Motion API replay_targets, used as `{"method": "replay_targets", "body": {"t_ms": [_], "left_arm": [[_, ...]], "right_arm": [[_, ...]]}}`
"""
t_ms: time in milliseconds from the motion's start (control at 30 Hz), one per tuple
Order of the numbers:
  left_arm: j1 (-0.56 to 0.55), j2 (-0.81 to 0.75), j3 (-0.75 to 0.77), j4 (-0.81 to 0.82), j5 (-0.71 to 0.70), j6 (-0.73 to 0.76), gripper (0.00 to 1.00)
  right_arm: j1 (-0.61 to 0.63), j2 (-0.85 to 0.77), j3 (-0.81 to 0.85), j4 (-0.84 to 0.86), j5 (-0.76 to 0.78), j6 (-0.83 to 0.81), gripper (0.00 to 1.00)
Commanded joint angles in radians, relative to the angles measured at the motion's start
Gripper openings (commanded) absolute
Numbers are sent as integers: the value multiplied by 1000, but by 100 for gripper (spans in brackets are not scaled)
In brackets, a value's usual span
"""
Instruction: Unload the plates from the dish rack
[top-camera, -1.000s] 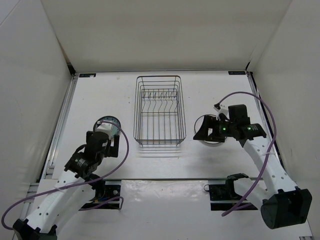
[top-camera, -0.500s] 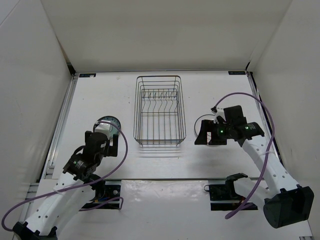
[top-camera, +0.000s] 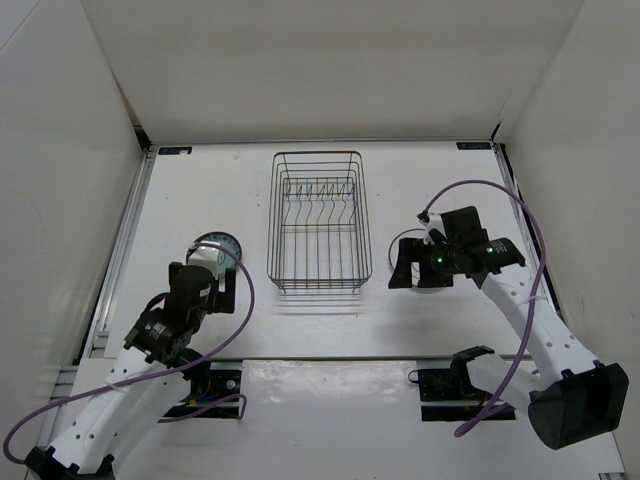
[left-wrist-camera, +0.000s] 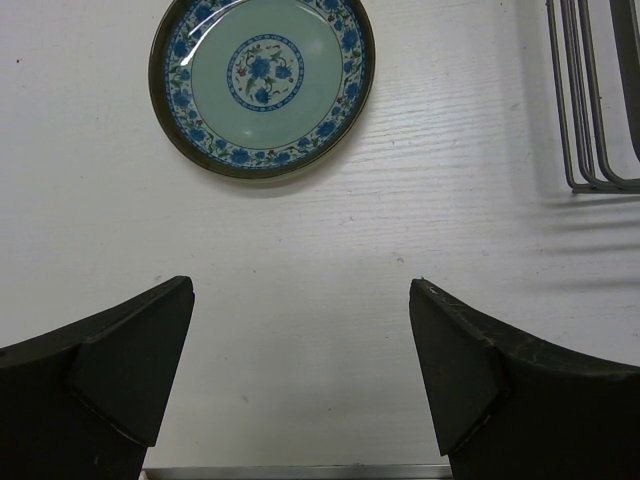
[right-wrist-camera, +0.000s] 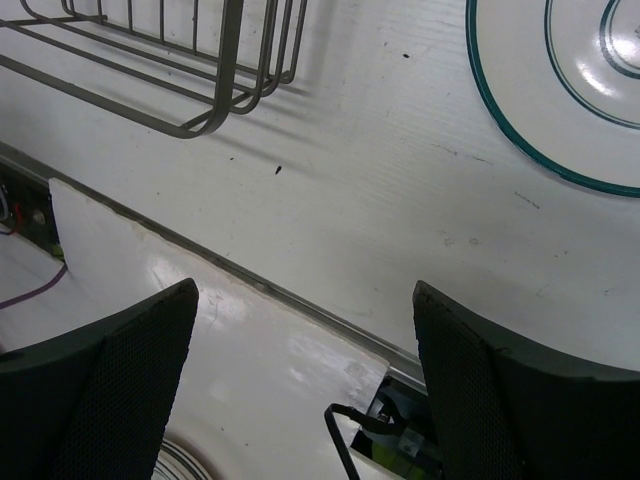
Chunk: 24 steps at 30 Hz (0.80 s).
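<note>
Teal plate (left-wrist-camera: 262, 85) beside dish rack (top-camera: 319, 225)

My two arms are built alike: white links, joined by black motor housings. In the overhead view my left arm (top-camera: 110, 395) sits at seven o'clock and my right arm (top-camera: 530, 325) at four o'clock, the latter with a bulky black shoulder block (top-camera: 575, 410). A purple left cable (top-camera: 251, 292) loops beside one wrist, and a purple right cable (top-camera: 480, 182) arches over the other. A small green light (top-camera: 437, 262) glows on the right wrist. My left jaws are two matt black wedge-shaped fingers (left-wrist-camera: 110, 370). My right jaws have fingers (right-wrist-camera: 110, 380) with a fine dotted texture.
</note>
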Motion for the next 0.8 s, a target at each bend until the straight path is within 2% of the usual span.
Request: {"method": "replay_targets", "body": {"t_ms": [0,533,767], "left_arm": [[4,-9,2,13,9,2,100],[4,-25,3,10,18,4,100],[3,-36,3,8,15,2,100]], "right_arm": [[10,4,30,-16,15,-22,90],[55,6,4,-8,66,-5,90],[61,-60,-12,21,112,8,90]]}}
